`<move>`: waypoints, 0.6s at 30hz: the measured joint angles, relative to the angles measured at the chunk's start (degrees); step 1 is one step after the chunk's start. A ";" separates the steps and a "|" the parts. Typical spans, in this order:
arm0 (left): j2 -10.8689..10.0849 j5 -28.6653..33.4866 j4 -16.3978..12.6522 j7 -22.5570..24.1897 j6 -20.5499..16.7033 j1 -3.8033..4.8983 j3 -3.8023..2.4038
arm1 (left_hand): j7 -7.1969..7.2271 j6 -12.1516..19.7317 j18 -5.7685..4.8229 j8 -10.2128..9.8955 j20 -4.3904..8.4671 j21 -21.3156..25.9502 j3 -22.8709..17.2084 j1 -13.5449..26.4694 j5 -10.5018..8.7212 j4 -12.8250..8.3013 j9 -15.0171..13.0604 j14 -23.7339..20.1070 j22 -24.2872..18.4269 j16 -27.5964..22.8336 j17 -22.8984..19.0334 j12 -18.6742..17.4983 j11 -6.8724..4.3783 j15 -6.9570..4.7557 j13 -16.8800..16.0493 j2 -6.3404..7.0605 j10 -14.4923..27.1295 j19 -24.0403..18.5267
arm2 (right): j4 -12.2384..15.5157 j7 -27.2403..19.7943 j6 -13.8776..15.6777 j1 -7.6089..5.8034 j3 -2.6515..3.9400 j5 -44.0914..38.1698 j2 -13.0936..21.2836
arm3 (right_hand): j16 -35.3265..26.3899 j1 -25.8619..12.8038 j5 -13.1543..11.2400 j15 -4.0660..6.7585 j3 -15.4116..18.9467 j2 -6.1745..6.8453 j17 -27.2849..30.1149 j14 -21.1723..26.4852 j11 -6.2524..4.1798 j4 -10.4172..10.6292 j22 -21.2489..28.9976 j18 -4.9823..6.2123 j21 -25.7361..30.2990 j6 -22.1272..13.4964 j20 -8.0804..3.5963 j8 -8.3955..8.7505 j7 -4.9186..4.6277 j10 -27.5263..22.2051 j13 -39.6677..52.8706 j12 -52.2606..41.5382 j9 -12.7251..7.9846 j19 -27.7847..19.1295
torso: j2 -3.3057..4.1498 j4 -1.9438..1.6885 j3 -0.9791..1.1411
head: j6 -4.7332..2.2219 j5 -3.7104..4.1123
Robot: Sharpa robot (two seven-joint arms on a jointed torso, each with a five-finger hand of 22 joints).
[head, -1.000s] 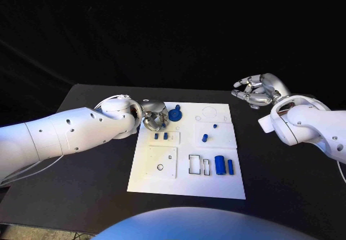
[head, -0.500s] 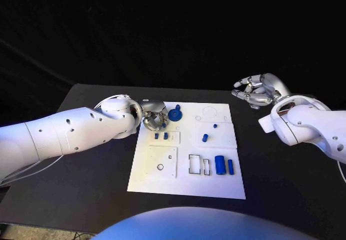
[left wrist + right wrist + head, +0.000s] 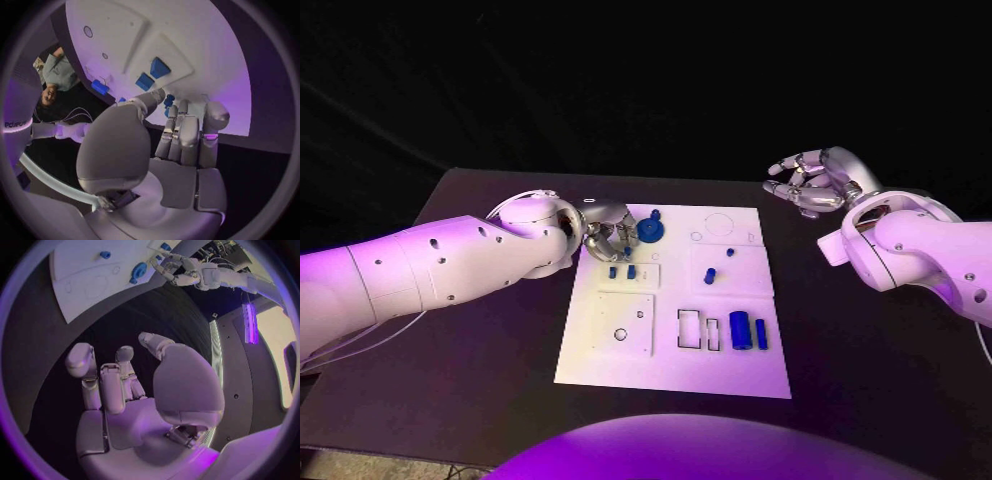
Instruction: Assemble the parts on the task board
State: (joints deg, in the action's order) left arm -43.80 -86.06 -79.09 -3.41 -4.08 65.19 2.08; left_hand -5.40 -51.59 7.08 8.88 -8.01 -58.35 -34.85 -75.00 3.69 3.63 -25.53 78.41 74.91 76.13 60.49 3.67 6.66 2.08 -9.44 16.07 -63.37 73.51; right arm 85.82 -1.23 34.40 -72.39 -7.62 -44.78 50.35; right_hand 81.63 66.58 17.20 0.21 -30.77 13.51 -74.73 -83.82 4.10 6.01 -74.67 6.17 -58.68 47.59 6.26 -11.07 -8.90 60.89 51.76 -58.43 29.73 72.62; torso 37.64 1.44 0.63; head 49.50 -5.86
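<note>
A: Eyes on the task board (image 3: 668, 370), the white plate sitting mid-table (image 3: 473, 340). The left hand (image 3: 607, 238) is down at the board's far left corner, fingers curled in beside a round blue part (image 3: 651, 231).

B: Is it holding that piece?

A: I cannot tell. In the head view the fingers sit right against the blue part. The left wrist view shows the fingers (image 3: 181, 135) bunched with a scrap of blue (image 3: 168, 101) at their tips, but no clear grip.

B: And the other hand?

A: The right hand (image 3: 812, 183) hangs above the table past the board's far right corner, well apart from it. Fingers are loosely bent and spread, nothing in them. The right wrist view agrees: bare palm, fingers (image 3: 103, 380) apart.

B: The remaining parts?

A: Two small blue pegs (image 3: 622, 271) stand just nearer than the left hand. Another small blue piece (image 3: 710, 275) lies mid-board. Two blue cylinders (image 3: 749, 331) lie side by side toward the near right, next to a rectangular outline (image 3: 694, 328).
</note>
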 measured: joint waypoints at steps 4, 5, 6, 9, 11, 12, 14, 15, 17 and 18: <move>-0.15 0.27 -0.07 0.12 -0.53 -0.01 0.00 | -0.01 0.00 0.01 0.00 0.00 -0.31 0.00 0.00 0.00 0.00 0.05 0.20 0.00 0.00 0.21 0.00 0.00 0.20 0.00 0.00 0.00 0.00 | -0.02 0.13 0.00 0.01 0.00 -0.16 0.00 | -0.07 0.00 0.00 0.00 -0.02 0.00 0.17 0.00 0.11 -0.02 0.08 0.00 0.22 0.00 0.00 0.00 0.00 -0.11 -0.17 0.00 0.00 0.00 | 0.00 -0.01 0.00 | 0.01 -0.04; -0.20 0.33 -0.10 0.16 -0.67 -0.01 0.00 | 0.00 0.00 0.00 0.00 0.00 -0.35 0.12 0.00 0.18 -0.06 0.05 0.20 0.00 0.00 0.21 0.00 0.00 0.20 0.00 0.00 0.00 0.00 | -0.03 0.17 0.00 0.01 0.00 -0.21 0.00 | -0.07 0.00 0.00 0.00 -0.14 0.00 0.22 0.00 0.21 -0.14 0.12 0.00 0.22 0.00 0.11 0.00 0.00 -0.21 -0.26 0.00 0.00 -0.11 | 0.00 -0.01 0.00 | 0.01 -0.04; -0.26 0.39 -0.13 0.21 -0.82 -0.01 0.00 | -0.01 -0.01 0.01 0.00 0.00 -0.35 0.32 0.00 0.29 0.01 0.05 0.20 0.00 0.00 0.21 0.00 0.00 0.20 0.00 0.00 0.00 0.00 | -0.04 0.21 -0.02 0.01 0.00 -0.26 0.00 | -0.11 0.00 0.00 0.00 -0.24 0.00 0.30 0.00 0.22 -0.24 0.15 0.00 0.44 -0.01 0.20 0.00 0.01 -0.56 -0.64 0.46 0.02 -0.20 | 0.00 -0.01 0.01 | 0.01 -0.04; -0.58 0.77 -0.43 0.52 -1.34 -0.01 0.00 | -0.01 -0.01 0.00 0.00 0.01 -0.35 0.41 0.00 0.29 0.02 0.05 0.20 0.00 0.00 0.16 0.00 -0.19 0.20 -0.01 0.00 0.23 0.00 | -0.13 0.43 -0.23 0.01 0.00 -0.54 0.00 | -1.52 0.00 -0.49 -0.01 -1.04 0.00 1.97 0.02 0.43 -1.04 0.55 0.00 1.67 -0.29 0.09 -0.74 0.11 -2.88 -5.79 5.56 0.30 -0.71 | 0.00 -0.01 0.00 | -0.01 -0.04; -0.83 1.16 -0.68 0.80 -1.70 -0.02 0.00 | -0.01 -0.01 0.01 0.00 0.01 -0.30 1.13 0.00 0.66 0.19 0.07 0.20 0.00 0.00 -0.38 0.00 -0.01 0.20 -0.08 0.00 0.41 0.00 | -0.21 0.57 -0.51 0.01 0.00 -0.78 -0.01 | -2.37 0.00 -1.75 -0.32 -1.83 0.00 3.18 0.33 0.43 -1.83 0.69 0.00 2.29 -0.19 -0.07 -1.14 0.20 -2.88 -8.23 8.36 0.37 -0.88 | 0.01 0.00 0.00 | -0.04 -0.04; -1.01 1.52 -0.86 1.03 -1.95 -0.03 -0.03 | -0.04 -0.04 0.01 0.00 0.01 0.04 1.55 0.00 0.90 0.26 0.15 0.20 0.00 -0.12 -0.90 0.00 0.02 0.20 -0.11 0.00 0.44 0.00 | -0.27 0.67 -0.76 0.01 0.00 -0.98 -0.01 | -2.90 0.18 -2.50 -0.39 -2.23 0.17 3.96 0.45 0.43 -2.23 0.69 0.00 2.29 -0.19 -0.11 -1.33 0.20 -2.88 -9.55 10.01 0.37 -0.91 | 0.01 0.00 0.00 | -0.06 -0.04; -1.43 2.79 -1.26 1.68 -2.66 -0.06 -0.26 | -0.23 -0.23 0.00 0.00 -0.01 0.31 2.46 0.11 1.01 0.51 0.28 -0.03 0.00 -0.26 -1.49 0.00 0.19 0.43 -0.15 -0.11 0.64 -0.03 | -0.42 0.92 -1.61 0.02 0.00 -1.60 -0.03 | -4.07 0.53 -3.63 -0.43 -3.13 0.52 5.80 1.06 0.43 -3.13 0.54 0.00 2.29 -0.19 -0.11 -1.34 0.20 -2.89 -12.83 14.24 0.32 -0.91 | 0.01 0.00 -0.02 | -0.11 -0.02; -1.64 3.64 -1.47 2.04 -3.05 -0.07 -0.45 | -0.23 -0.23 0.00 0.00 -0.23 0.69 3.74 0.31 1.67 0.81 0.45 -0.20 0.00 -0.48 -1.88 0.00 0.15 0.42 -0.25 -0.31 1.00 -0.25 | -0.50 1.04 -2.11 0.02 0.00 -1.99 -0.05 | -4.41 0.54 -4.10 -0.51 -3.51 0.53 6.42 1.14 0.43 -3.51 0.39 0.00 2.28 -0.19 -0.11 -1.34 0.20 -2.89 -14.65 16.52 0.22 -0.91 | 0.01 0.00 -0.03 | -0.12 0.01; -2.22 6.28 -2.06 3.01 -4.05 -0.07 -0.97 | -0.23 -0.23 0.00 0.00 -0.32 0.89 5.20 0.38 2.34 1.14 0.68 -0.32 0.00 -0.55 -2.19 0.00 0.11 0.29 -0.38 -0.38 1.14 -0.34 | -0.72 1.36 -3.58 0.02 0.00 -3.19 -0.15 | -4.51 0.56 -4.59 -0.51 -3.93 0.55 6.94 1.14 0.44 -4.44 -0.01 0.00 2.22 -0.19 0.15 -1.34 0.20 -2.90 -18.02 20.75 -0.05 -0.65 | 0.01 0.00 -0.04 | -0.16 0.08; -2.51 7.72 -2.36 3.45 -4.47 -0.07 -1.23 | -0.25 -0.21 0.00 0.00 -0.32 0.97 5.94 0.22 2.50 1.27 0.79 -0.46 0.00 -0.55 -2.32 0.00 0.23 0.43 -0.46 -0.53 1.26 -0.34 | -0.83 1.51 -4.32 0.02 0.00 -3.84 -0.21 | -4.51 0.79 -4.63 -0.53 -4.18 0.78 6.94 1.14 0.44 -4.86 -0.20 0.00 1.94 -0.19 0.36 -1.34 0.20 -2.89 -19.67 22.97 -0.21 -0.44 | 0.01 0.00 -0.04 | -0.18 0.10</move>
State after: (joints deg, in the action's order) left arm -46.31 -78.34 -81.45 0.04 -8.54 65.12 0.85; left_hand -5.65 -51.80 7.09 8.88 -8.33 -57.38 -28.91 -74.78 6.19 4.90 -24.75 77.95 74.91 75.58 58.18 3.67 6.89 2.51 -9.90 15.54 -62.11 73.18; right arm 84.99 0.29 30.08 -72.37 -7.62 -48.62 50.14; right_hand 77.12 67.38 12.57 -0.32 -34.95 14.29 -67.79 -82.68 4.54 1.15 -74.87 6.17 -56.75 47.40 6.62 -12.40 -8.70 58.00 32.08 -35.46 29.52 72.18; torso 37.65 1.44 0.59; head 49.32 -5.75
